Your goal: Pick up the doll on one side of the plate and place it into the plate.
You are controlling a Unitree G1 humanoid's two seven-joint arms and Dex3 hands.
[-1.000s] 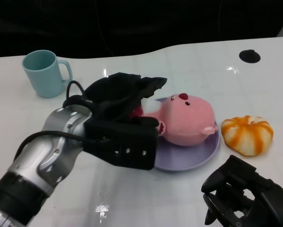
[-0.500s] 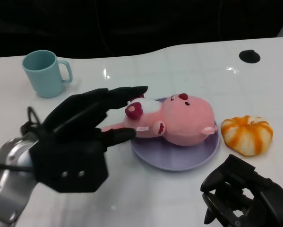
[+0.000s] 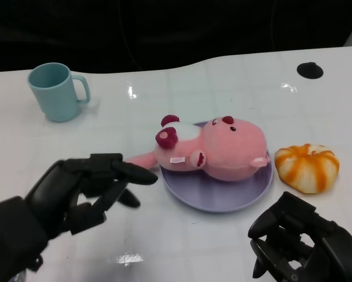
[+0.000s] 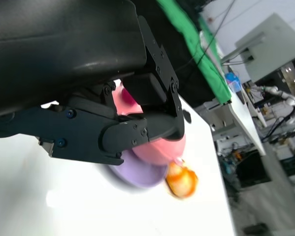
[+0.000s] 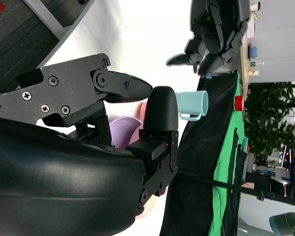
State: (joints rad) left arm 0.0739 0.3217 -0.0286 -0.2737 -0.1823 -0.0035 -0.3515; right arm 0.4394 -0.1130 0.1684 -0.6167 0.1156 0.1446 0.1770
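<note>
On plate (image 3: 223, 202): doll (image 3: 214, 150), leg overhanging rim. Left hand (image 3: 76, 194) spread, empty; right hand (image 3: 302, 244) cut off, grip unclear.

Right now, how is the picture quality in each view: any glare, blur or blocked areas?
Head view: sharp, with small glare spots on the table. Left wrist view: the left hand fills the foreground, and the doll, plate and orange toy behind look soft. Right wrist view: the right hand blocks much of the frame; the mug stays clear.
</note>
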